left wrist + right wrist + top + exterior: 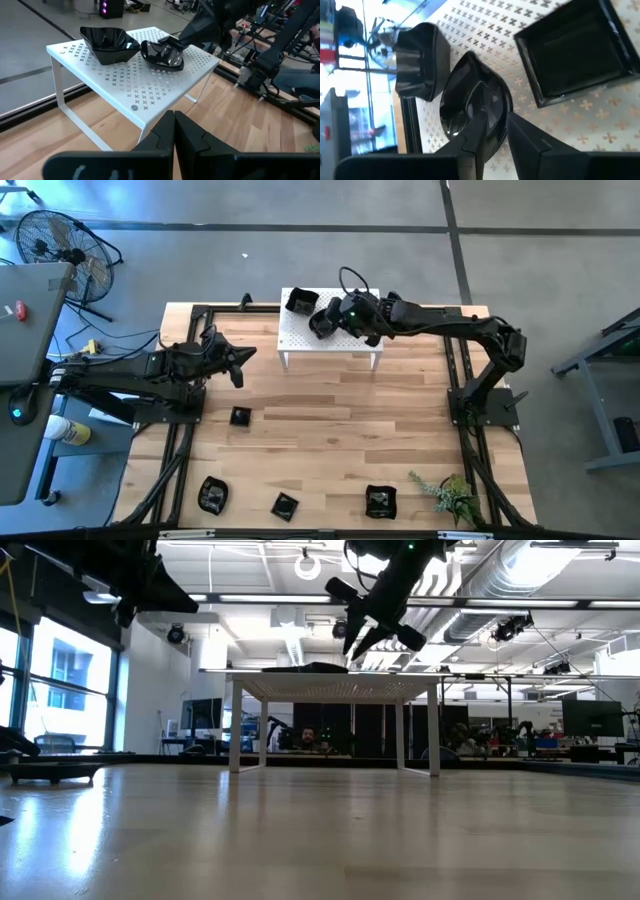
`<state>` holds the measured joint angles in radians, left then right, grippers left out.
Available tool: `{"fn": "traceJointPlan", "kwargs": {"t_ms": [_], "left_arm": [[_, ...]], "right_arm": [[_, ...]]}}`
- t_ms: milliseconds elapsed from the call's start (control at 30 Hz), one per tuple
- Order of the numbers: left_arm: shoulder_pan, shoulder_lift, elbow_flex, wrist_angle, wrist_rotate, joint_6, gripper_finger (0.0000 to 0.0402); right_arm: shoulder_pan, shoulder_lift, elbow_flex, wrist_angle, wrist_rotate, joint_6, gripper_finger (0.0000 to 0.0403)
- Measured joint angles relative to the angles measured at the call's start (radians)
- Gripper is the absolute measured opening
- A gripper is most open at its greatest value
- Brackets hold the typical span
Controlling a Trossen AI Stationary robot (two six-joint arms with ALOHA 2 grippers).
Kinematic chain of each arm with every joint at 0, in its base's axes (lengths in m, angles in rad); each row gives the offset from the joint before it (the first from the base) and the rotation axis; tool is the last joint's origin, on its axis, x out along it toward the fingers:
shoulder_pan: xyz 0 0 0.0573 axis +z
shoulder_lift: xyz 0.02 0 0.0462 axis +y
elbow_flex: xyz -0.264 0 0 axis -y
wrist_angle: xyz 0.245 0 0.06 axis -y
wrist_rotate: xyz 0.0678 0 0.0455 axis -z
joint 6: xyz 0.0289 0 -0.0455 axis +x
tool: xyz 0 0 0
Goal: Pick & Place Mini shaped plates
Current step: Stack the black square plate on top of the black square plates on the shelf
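Note:
A white perforated stand stands at the table's far middle. On it rest a square black mini plate and a rounder black one. My right gripper reaches in from the table's right, slanting down. Its fingers stand slightly apart, on either side of the rounder plate's near rim. That plate sits with its base on the stand. My left gripper hovers shut and empty over the table's left, pointing at the stand. Several more black plates lie on the table, such as one at the left middle. My right gripper's fingers stand astride the rounder plate's rim on the side toward the table's right, slanting down from that side. The plate rests on the stand. I cannot tell whether either finger touches the rim.
Three plates lie along the near edge, beside a small green plant at the near right. Black frame rails run along the table's sides. Bare wood lies between the stand and the near plates.

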<state>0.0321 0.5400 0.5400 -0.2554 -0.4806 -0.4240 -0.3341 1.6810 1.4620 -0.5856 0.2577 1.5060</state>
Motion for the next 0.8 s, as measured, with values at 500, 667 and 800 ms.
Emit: {"fn": "traceJointPlan", "kwargs": {"t_ms": [500, 667, 800], "left_arm": [[0.000, 0.024, 0.000, -0.095, 0.133, -0.026, 0.0000], [0.000, 0.081, 0.000, -0.095, 0.271, 0.004, 0.0000], [-0.005, 0.162, 0.001, -0.090, 0.395, 0.006, 0.0000]], "right_arm": [[0.114, -0.215, -0.203, 0.290, -0.115, -0.889, 0.0010], [0.176, -0.326, -0.384, 0.473, -0.121, -0.941, 0.0004], [0.188, -0.432, -0.489, 0.502, -0.156, -0.962, 0.0003]]}}
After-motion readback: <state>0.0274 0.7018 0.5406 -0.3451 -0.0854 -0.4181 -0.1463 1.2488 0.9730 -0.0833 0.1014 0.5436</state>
